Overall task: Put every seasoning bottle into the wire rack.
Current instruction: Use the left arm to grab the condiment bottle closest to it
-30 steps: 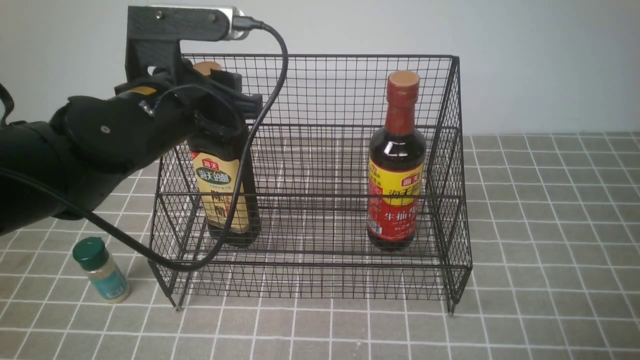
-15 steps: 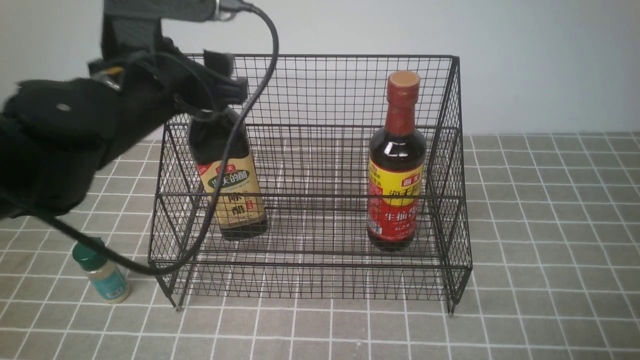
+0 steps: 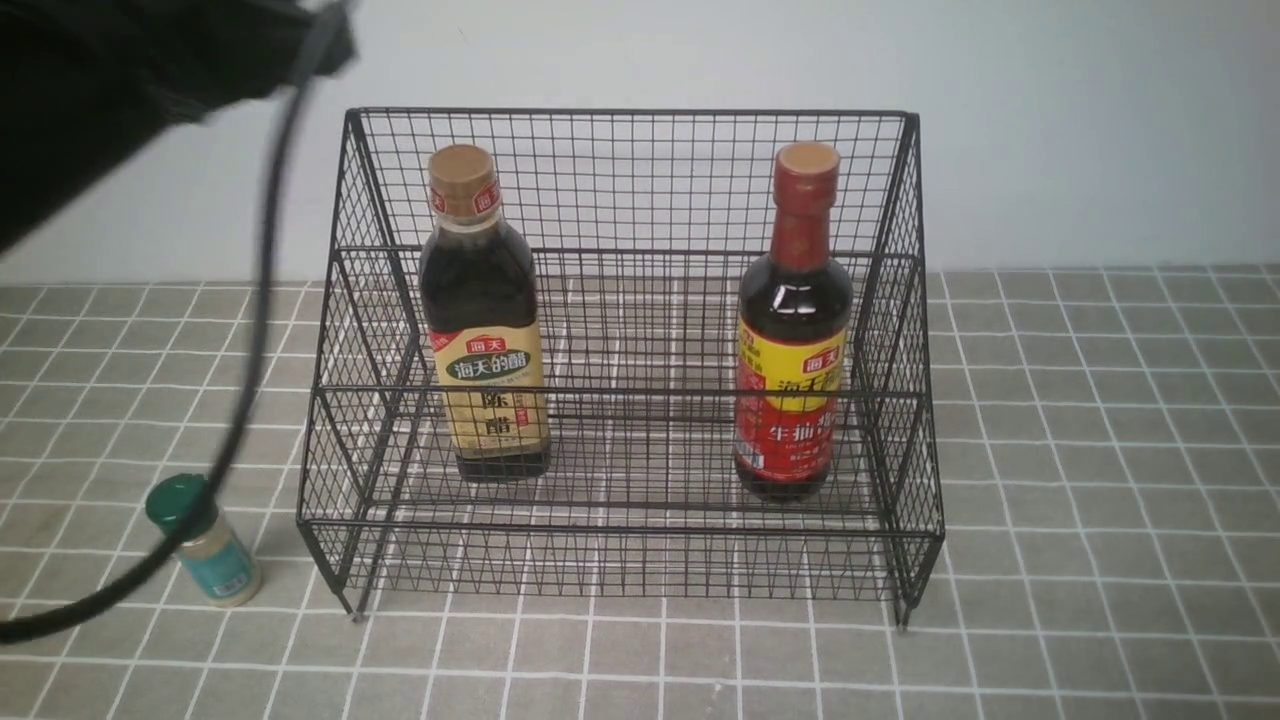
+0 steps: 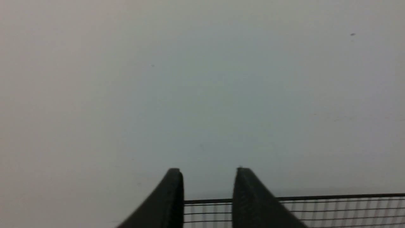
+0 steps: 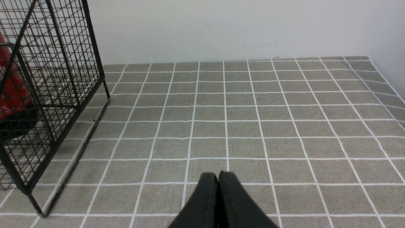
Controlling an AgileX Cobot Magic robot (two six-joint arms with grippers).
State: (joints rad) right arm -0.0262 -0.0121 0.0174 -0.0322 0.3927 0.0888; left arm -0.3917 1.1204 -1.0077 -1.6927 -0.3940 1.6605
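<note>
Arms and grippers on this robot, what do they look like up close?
Everything is matte black. The left arm is a bulky dark shape with a thick black cable hanging from it. The left gripper ends in two flat fingers that taper to blunt tips; the right gripper has the same pair. No markings show.

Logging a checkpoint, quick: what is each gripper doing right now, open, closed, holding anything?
Left gripper: open, fingers apart, nothing between them.
Right gripper: shut, fingers pressed together, holding nothing.
</note>
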